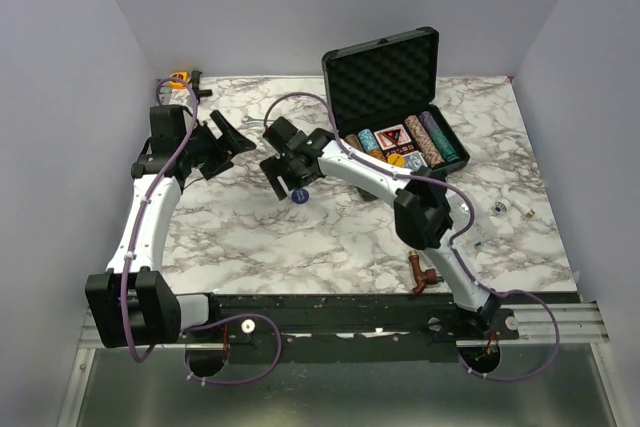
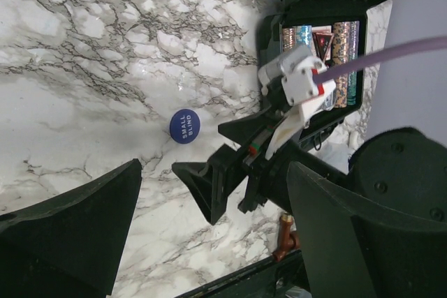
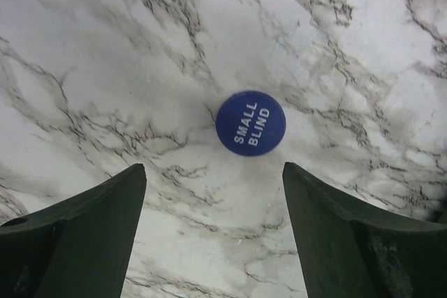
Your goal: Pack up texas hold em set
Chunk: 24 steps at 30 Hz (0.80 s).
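The small round blue plastic disc printed "SMALL BLIND" [image 3: 251, 123] lies flat, face up, on the white marble-patterned table [image 1: 300, 237]. It is left of the open black hard-plastic briefcase with bumpy foam lining [image 1: 385, 77] and well apart from it. The right claw [image 3: 213, 169] hangs just beside the disc, released, its two dark fingers spread apart and touching nothing. The left claw [image 1: 228, 147] hovers just to the left, also released and empty.

The disc looks light, rigid and smooth, and probably thin. It is not fragile, but it is likely to slip. Lying flat on a hard, glossy top, it offers only its rim. The fingertips would need to come down to the table and close across opposite edges, and a shallow pinch could flick it away.

The disc's thickness cannot be judged from overhead. From the top camera it shows only as a dark spot beside the right claw. The right arm crosses the near side of the briefcase. The striped poker chips [image 1: 425, 137] and a red card deck [image 1: 392, 137] are visible, but any free slot for the disc is not. Small bits at the right of the table are too small to identify.
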{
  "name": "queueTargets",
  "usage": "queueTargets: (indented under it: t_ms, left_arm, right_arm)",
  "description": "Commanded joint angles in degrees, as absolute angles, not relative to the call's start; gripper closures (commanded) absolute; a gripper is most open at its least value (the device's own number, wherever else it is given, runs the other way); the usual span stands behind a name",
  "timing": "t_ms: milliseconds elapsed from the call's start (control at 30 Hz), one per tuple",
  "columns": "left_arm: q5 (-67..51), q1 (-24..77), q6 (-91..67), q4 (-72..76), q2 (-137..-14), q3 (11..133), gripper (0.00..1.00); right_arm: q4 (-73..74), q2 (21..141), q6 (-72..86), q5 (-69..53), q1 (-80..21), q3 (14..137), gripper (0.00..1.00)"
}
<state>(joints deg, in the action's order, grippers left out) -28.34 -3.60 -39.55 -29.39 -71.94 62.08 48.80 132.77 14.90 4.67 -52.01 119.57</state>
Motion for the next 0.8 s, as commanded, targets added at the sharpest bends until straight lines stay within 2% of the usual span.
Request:
queueTargets:
  t_ms: [0, 133, 333, 467, 767]
  left_arm:
    - [-29.9, -4.0, -39.6, -28.5, -71.3, 61.5, 0.16]
    - [-30.3, -4.1, -39.7, -28.5, -71.3, 61.6, 0.16]
    - [-31.0, -4.4, -40.0, -28.2, -71.3, 61.4, 0.16]
    - [-30.8, -4.4, -40.0, -28.1, -71.2, 61.4, 0.16]
    - [-30.6, -4.4, -40.0, -27.9, -71.1, 61.2, 0.16]
  right_arm:
    - [59.0, 141.3, 16.0, 0.4, -49.7, 129.0, 0.18]
    - [62.7, 145.7, 15.8, 0.4, -49.6, 135.6, 0.18]
    - [62.9, 147.5, 15.3, 0.6, -49.7, 135.4, 0.19]
    - [64.7, 149.6, 14.9, 2.3, -49.9, 136.3, 0.25]
    - [62.1, 152.7, 13.1, 4.0, -50.7, 136.0, 0.26]
